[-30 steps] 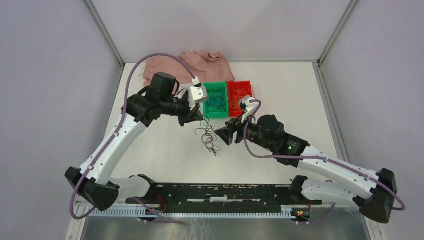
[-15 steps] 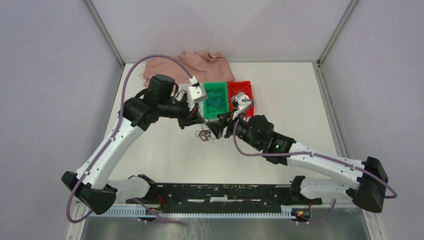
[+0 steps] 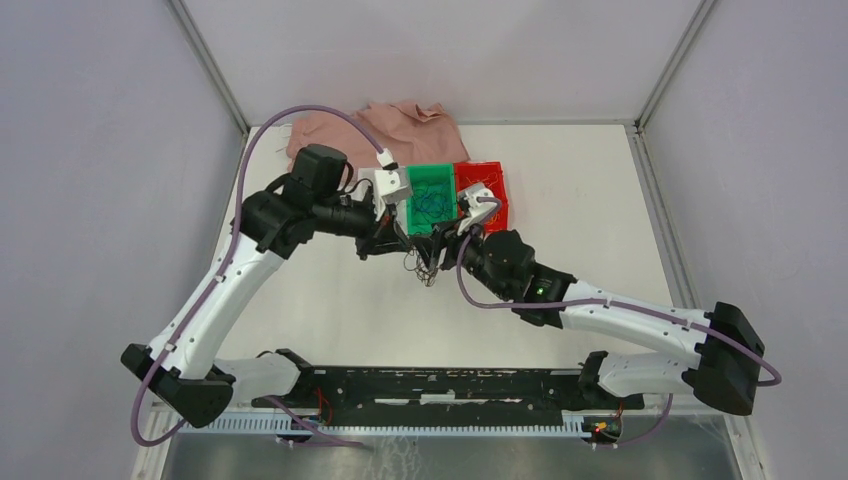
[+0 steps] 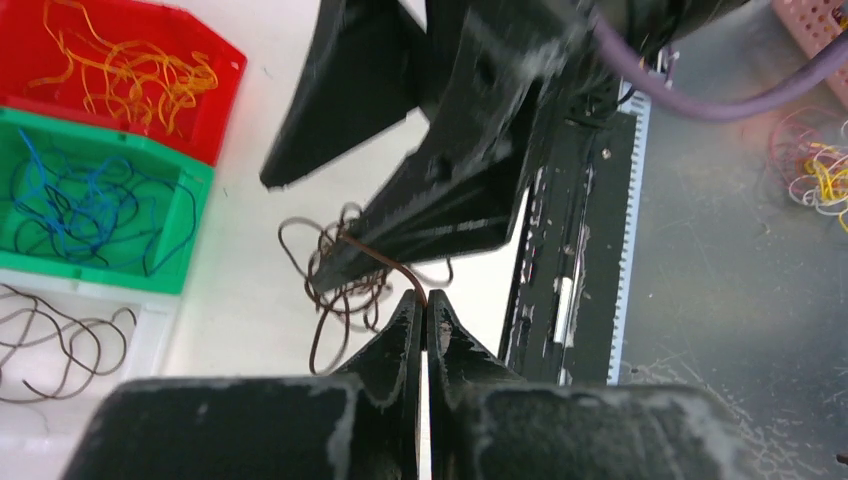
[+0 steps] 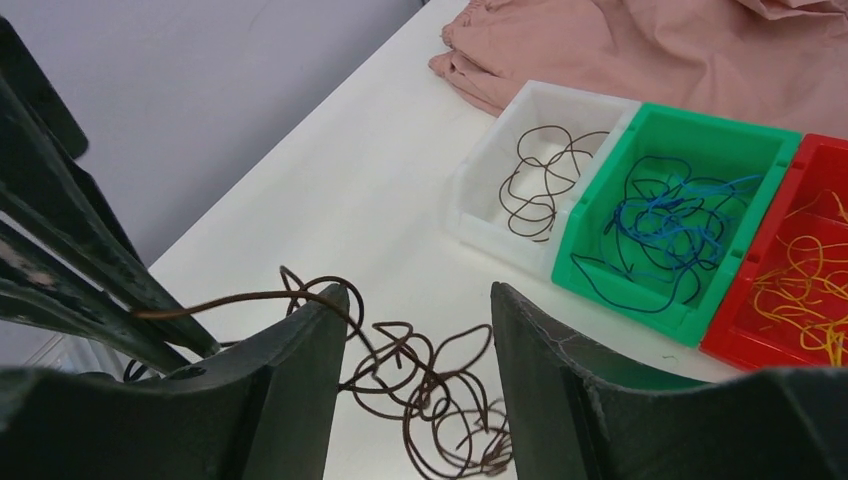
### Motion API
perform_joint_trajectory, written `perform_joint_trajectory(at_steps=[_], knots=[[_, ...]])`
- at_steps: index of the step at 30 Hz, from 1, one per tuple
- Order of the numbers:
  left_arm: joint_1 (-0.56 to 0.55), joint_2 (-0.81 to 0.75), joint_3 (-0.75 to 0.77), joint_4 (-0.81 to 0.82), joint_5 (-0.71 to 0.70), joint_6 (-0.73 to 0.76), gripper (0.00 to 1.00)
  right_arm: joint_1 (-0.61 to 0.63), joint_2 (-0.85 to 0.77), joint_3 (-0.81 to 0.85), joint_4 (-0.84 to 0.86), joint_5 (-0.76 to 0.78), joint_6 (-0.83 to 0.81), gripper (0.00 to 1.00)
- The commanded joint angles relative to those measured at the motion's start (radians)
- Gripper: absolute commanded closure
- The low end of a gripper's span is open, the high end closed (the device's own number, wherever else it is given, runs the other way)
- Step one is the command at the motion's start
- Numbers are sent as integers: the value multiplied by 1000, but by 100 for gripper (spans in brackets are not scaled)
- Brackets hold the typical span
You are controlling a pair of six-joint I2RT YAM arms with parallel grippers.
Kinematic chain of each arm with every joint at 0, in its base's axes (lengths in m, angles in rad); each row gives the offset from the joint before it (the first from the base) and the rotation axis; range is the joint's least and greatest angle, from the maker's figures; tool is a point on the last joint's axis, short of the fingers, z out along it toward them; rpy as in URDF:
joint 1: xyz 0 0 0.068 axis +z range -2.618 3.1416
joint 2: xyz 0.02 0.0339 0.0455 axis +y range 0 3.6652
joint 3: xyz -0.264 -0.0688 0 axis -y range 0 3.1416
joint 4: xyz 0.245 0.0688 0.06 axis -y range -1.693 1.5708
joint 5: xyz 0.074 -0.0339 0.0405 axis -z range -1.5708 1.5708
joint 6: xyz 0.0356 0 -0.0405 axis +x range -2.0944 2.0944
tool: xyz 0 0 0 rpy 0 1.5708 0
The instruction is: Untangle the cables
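Observation:
A tangled bunch of dark brown cables point(image 3: 426, 268) hangs above the white table, in front of the bins. My left gripper point(image 4: 425, 300) is shut on one brown strand that leads to the bunch point(image 4: 335, 290). It shows in the top view point(image 3: 403, 243) just left of the bunch. My right gripper point(image 5: 417, 292) is open, its fingers on either side of the bunch point(image 5: 430, 390) and not closed on it. It shows in the top view point(image 3: 438, 250) close against the left gripper. More cables lie sorted in the bins: brown point(image 5: 540, 180), blue point(image 5: 665, 230), yellow-orange point(image 5: 815, 290).
Three bins stand in a row at the back: white bin point(image 5: 478, 205), green bin point(image 3: 431, 168) and red bin point(image 3: 498, 178). A pink cloth point(image 3: 400, 125) lies behind them. The arms' black base rail point(image 3: 450, 385) runs along the near edge.
My right gripper has moved up and left until it is around the brown bunch, next to the left gripper. The left gripper has lifted the bunch slightly, and it hangs shorter.

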Motion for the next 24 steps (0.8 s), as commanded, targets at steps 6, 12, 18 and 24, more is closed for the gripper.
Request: perform_joint_trajectory(at_steps=[6, 12, 18, 24], knots=[[-6, 49, 202, -28, 144, -108, 97, 29, 24, -20, 98, 83, 9, 40], [-7, 66, 269, -27, 224, -169, 97, 31, 42, -46, 134, 94, 13, 40], [-7, 98, 394, -27, 288, -224, 97, 30, 39, -91, 169, 126, 17, 40], [-6, 134, 537, -30, 266, -241, 97, 29, 27, -149, 173, 160, 47, 40]])
